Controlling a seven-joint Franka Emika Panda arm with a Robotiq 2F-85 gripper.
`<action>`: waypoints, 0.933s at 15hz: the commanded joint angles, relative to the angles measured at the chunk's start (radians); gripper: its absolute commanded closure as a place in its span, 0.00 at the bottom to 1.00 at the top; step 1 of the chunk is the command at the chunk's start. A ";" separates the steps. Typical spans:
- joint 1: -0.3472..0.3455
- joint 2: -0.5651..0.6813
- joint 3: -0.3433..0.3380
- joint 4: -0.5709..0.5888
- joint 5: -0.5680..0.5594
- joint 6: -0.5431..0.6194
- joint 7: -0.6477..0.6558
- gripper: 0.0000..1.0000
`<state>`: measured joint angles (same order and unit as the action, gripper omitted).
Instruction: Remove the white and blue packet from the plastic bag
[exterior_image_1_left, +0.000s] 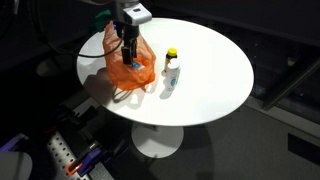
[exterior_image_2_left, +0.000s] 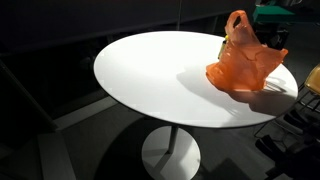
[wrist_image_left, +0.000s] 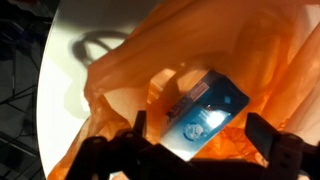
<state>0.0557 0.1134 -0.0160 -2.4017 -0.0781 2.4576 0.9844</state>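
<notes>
The gripper has its dark jaws spread wide in the wrist view. The white and blue packet lies tilted between and just beyond them, not yet held, inside the orange plastic bag. To do this well, I would lower straight down until the jaws straddle the packet's narrow sides, close on it alone without pinching film, then lift slowly. Beyond the bag, a yellow-capped bottle stands near it on the white round table.
</notes>
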 joint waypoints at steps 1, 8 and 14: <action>-0.002 0.005 -0.014 0.016 -0.007 -0.023 0.072 0.00; -0.002 0.041 -0.027 0.023 -0.018 0.001 0.108 0.00; 0.003 0.058 -0.031 0.033 -0.027 0.007 0.108 0.00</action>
<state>0.0526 0.1469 -0.0392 -2.3931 -0.0786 2.4645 1.0643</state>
